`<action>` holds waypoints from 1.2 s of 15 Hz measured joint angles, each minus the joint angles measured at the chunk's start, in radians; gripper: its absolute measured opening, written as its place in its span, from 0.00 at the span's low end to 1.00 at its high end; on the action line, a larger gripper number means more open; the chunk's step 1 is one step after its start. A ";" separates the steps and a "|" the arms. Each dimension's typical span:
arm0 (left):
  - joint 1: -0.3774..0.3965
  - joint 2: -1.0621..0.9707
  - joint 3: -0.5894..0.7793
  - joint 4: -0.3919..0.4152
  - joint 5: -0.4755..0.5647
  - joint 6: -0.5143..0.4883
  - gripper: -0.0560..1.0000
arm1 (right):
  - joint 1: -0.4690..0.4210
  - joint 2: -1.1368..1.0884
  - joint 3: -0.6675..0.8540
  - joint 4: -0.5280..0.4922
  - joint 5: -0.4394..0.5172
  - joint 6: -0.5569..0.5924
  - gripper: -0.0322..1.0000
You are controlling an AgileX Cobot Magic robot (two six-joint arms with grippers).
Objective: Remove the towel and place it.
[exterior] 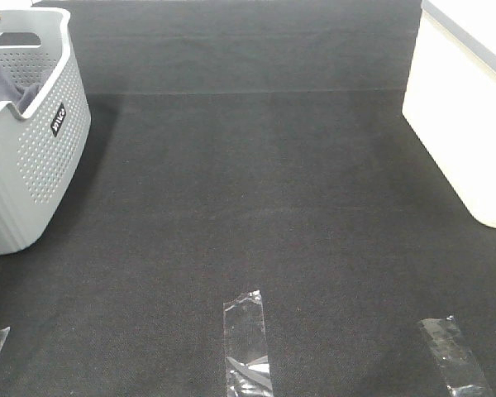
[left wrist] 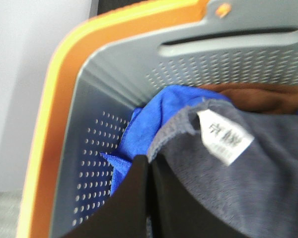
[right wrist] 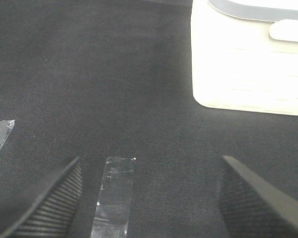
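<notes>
Towel (exterior: 4, 78) first, from the high camera: you've got it bunched down inside the grey perforated plastic basket (exterior: 41, 157) on your left arm's side. It shows as a dusky grey-lavender fold slumped against the wall. It's crumpled, so you can't call a long axis or a heading. A black felt-like mat (exterior: 256, 207) lies flat all around, and a smooth white bin (exterior: 459, 116) stands on your right arm's side. Shiny strips of clear tape (exterior: 246, 339) are stuck along the near mat.

Over to the left wrist. Your left gripper (left wrist: 149, 166) is down in the basket, its black fingers pressed flat together. The towel's stitched hem runs straight into the seam at their tips, so you're pinching it by the edge. The cloth is soft looped terry, with a white sewn label (left wrist: 223, 136) just past the tips. A bright blue cloth (left wrist: 154, 116) is stuffed beside the fingers against the dotted wall. A brown cloth (left wrist: 258, 96) lies further ahead, under the basket's orange rim (left wrist: 59, 99).

Right wrist now. Your right gripper (right wrist: 151, 159) hangs over the mat with its ribbed fingers spread wide and nothing gripped. One tape strip lies below the gap, nearer one finger. The round-cornered white bin is well ahead.
</notes>
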 joint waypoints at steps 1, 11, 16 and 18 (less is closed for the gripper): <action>0.000 -0.063 0.000 -0.062 0.017 0.038 0.05 | 0.000 0.000 0.000 0.000 0.000 0.000 0.72; -0.322 -0.486 -0.001 -0.295 0.139 0.243 0.05 | 0.000 0.000 0.000 0.000 0.000 0.000 0.72; -0.602 -0.537 -0.001 -0.297 0.240 0.288 0.05 | 0.000 0.000 0.000 0.000 0.000 0.000 0.72; -0.689 -0.537 -0.001 -0.297 0.242 0.303 0.05 | 0.000 0.028 0.000 0.021 -0.002 0.000 0.72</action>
